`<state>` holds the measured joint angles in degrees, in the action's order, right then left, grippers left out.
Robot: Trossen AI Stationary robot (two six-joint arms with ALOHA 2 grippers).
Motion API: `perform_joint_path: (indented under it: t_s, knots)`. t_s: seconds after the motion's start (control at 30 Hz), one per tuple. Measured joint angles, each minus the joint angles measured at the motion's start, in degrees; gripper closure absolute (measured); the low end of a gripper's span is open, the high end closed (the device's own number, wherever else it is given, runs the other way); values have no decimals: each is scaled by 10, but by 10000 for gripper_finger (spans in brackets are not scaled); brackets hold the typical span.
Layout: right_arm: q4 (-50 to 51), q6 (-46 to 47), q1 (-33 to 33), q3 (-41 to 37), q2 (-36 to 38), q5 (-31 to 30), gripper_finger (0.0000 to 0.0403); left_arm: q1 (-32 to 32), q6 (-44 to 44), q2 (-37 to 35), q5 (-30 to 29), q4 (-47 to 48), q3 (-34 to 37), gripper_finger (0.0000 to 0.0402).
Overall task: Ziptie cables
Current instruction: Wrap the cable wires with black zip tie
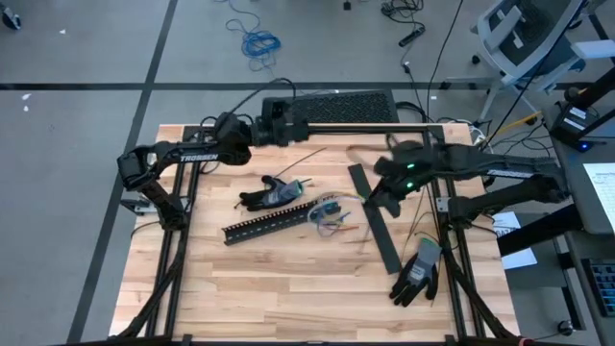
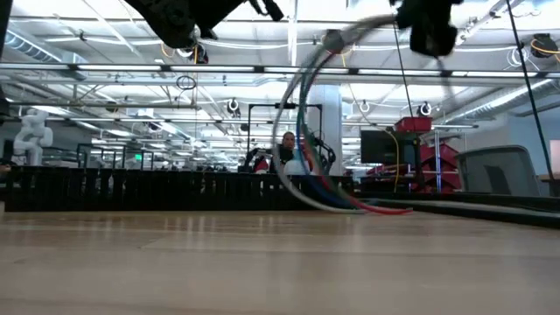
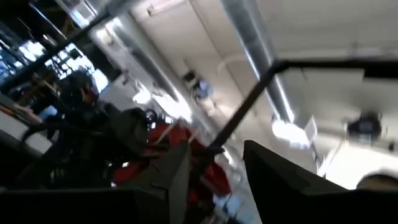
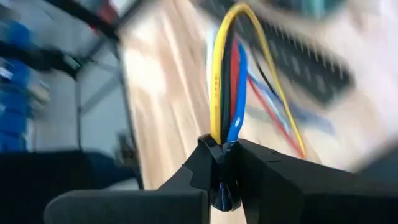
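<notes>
The cables (image 4: 227, 74) are thin yellow, red, blue and black wires. My right gripper (image 4: 222, 149) is shut on them above the table's middle right (image 1: 377, 200). In the low view they arch (image 2: 302, 131) from that gripper (image 2: 429, 35) down to the table. Their lower end (image 1: 329, 213) lies by the end of the black slotted duct (image 1: 269, 221). My left gripper (image 3: 214, 180) is open with nothing between its fingers. It is raised near the table's far edge (image 1: 283, 120) and points up at the ceiling. My right gripper pinches several wires of the bundle together (image 4: 224, 134) between its two fingertips. It comes slanting down from the table's right side. The wires rise out of the fingers, curve over in a slack arch, and their other end (image 2: 376, 208) rests on the table.
A flat black strip (image 1: 377, 221) lies right of the duct. One black glove (image 1: 269, 195) lies by the duct and another (image 1: 418, 272) near the right front. A black mesh panel sits beyond the far edge. A person (image 2: 287, 149) shows in the room beyond.
</notes>
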<state>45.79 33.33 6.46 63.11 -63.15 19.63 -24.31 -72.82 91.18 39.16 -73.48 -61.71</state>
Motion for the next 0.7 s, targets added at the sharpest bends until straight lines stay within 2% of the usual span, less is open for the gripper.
perform_joint_path:
  t_s: [0.07, 0.13, 0.2, 0.27, 0.37, 0.47, 0.7]
  knots:
    - [20, -7, 3, -1, -25, -5, 382, 8, 50, 0, 56, 34, 0, 247]
    - [-2, -13, 3, 0, -44, -18, 382, 16, 94, 0, 125, 89, 0, 246]
    - [-2, -13, 4, 0, -64, -12, 382, 22, 132, 0, 186, 167, 0, 246]
    - [-2, -17, 7, -1, -78, -13, 384, 27, 177, 0, 208, 275, 0, 247]
    - [-11, -16, 7, 0, -85, -15, 385, 36, 287, 1, 206, 431, 0, 247]
    - [-1, -24, 10, 0, -97, -30, 386, 45, 383, 1, 168, 515, 1, 247]
    - [-14, -38, 11, 0, -124, -31, 386, 66, 494, 1, 27, 535, 1, 247]
